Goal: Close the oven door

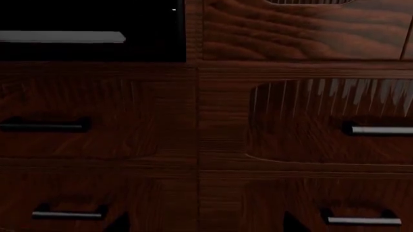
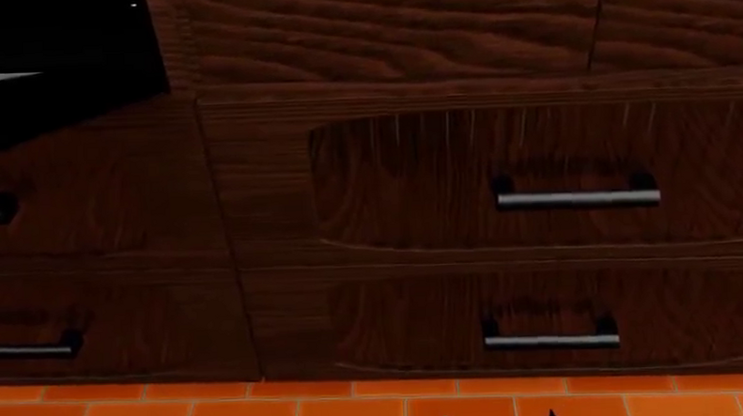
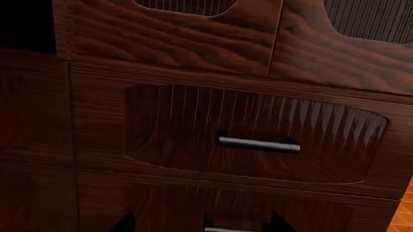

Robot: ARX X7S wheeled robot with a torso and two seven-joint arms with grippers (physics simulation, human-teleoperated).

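In our left wrist view, the oven door (image 1: 90, 21) is a glossy black panel filling one corner of the picture, with its grey bar handle (image 1: 63, 37) running along it. Beside it stands a wood cabinet door (image 1: 303, 29), and under both are dark reddish drawer fronts (image 1: 96, 121) with short silver handles (image 1: 45, 126). We judge the door to be stiff, fairly heavy and hinged, its glossy face likely slippery; the bar handle, or the edge that carries it, looks the best place to push or hold. Two dark tips at the picture's edge may be the left claw (image 1: 203, 224); they stand well apart with nothing between them.

In our head view, the black door (image 2: 57, 52) sits at the upper left, only a sliver of its grey bar (image 2: 2, 79) showing. We cannot tell from here how far it hangs open. To its right are more drawers (image 2: 534, 177), and below them an orange tiled floor (image 2: 355, 411). Small dark points along the bottom edge are probably the fingertips of both claws, each pair parted.

In our right wrist view, only a dark strip of the door (image 3: 26, 24) shows in one corner; the rest is a drawer front (image 3: 258, 130) and cabinet wood. The right claw (image 3: 203, 222) shows as two spread tips, holding nothing. The room is dim kitchen cabinetry; no worktop is visible.
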